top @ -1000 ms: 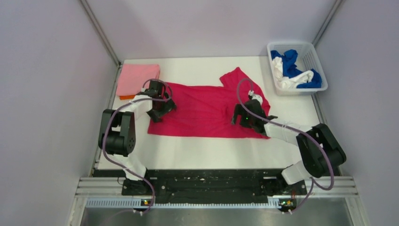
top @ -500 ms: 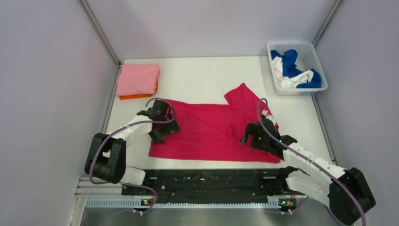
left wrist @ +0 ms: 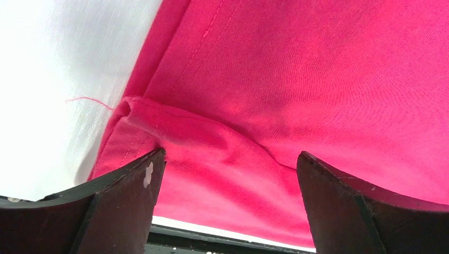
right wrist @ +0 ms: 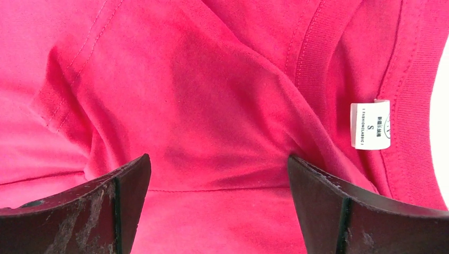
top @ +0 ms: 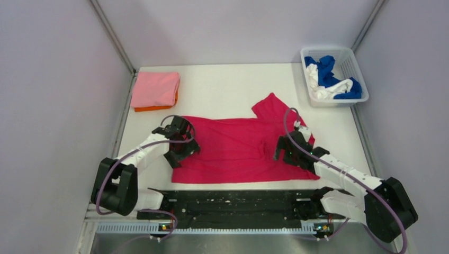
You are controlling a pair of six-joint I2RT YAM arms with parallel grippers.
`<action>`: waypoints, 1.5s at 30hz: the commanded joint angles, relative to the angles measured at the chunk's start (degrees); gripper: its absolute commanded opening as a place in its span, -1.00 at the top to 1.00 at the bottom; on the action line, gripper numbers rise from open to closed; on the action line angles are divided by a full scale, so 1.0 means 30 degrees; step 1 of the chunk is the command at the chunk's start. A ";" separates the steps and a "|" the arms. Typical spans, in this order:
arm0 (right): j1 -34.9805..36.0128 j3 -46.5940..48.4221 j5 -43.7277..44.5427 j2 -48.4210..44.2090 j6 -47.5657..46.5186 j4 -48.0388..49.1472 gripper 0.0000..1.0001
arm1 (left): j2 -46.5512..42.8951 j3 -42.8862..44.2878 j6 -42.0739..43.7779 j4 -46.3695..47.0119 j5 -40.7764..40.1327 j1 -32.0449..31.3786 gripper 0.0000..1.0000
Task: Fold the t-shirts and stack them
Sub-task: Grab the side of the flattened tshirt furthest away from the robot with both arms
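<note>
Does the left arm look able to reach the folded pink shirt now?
Probably yes. The pink shirt lies on the arm's own side, at the far left corner, and only bare table lies between it and the open left gripper.

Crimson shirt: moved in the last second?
Yes. The crimson shirt has slid toward the near edge of the table, away from the folded pink stack.

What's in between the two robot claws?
The crimson-pink t-shirt: its flat cloth fills the stretch from the left gripper to the right gripper, with nothing else on it. The top view shows this.
</note>
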 commanded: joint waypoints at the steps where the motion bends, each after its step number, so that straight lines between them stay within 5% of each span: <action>1: 0.0124 0.1270 0.0915 -0.0121 -0.1049 -0.0286 -0.98 | -0.0212 0.1115 -0.0013 -0.0430 -0.0523 -0.0018 -0.98; 11: 0.0107 0.4310 -0.1453 -0.2260 -0.3723 0.0741 -0.97 | 0.0621 0.6916 0.2004 -0.0728 -0.4326 0.0522 -0.98; 16: -0.0166 0.5765 0.0089 0.0239 -0.3825 0.2989 -0.97 | 0.4586 1.0797 0.3203 -0.0517 -0.3852 0.2160 -0.98; 25: -0.0986 0.6598 -0.0326 0.3031 -0.4101 0.3571 -0.97 | 1.4178 1.8804 0.3761 -0.4162 -0.3736 0.4119 -0.59; 32: -0.1533 0.5948 -0.0012 0.2438 -0.4164 0.3585 -0.98 | 1.5690 1.9240 0.3285 -0.4113 -0.4300 0.4137 -0.42; 42: -0.2075 0.6673 0.0759 0.3794 -0.4297 0.4049 -0.97 | 1.5463 1.7862 0.3121 -0.3775 -0.3315 0.4109 0.27; 45: -0.2619 0.7617 0.1230 0.5130 -0.4755 0.4388 -0.97 | 1.5206 1.7463 0.3083 -0.3746 -0.3140 0.4101 0.29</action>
